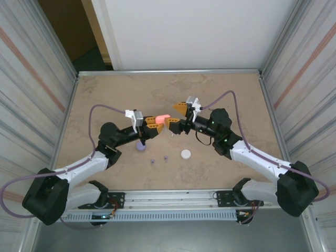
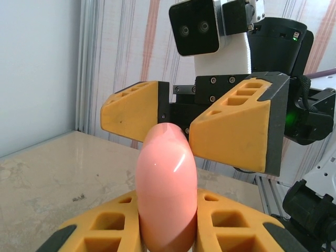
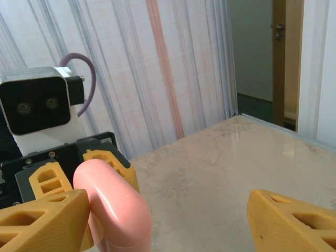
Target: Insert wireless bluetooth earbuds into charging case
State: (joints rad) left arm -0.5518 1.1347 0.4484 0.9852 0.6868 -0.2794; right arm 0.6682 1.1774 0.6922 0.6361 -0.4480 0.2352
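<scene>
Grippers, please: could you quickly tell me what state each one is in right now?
Left gripper: closed on the pink case, held above the table.
Right gripper: open, fingers either side of the case's far end, not clamped.

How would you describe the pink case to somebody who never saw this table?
Find the middle of the beige stone-patterned table, where both arms meet. There the left gripper's orange fingers clamp a glossy pink oval case. It alone is lifted; the small purple case and round white case rest on the table.

The pink case (image 3: 113, 205), clamped by the left gripper (image 3: 81, 170), sits between the right gripper's (image 3: 168, 226) 2 spread fingers.
</scene>
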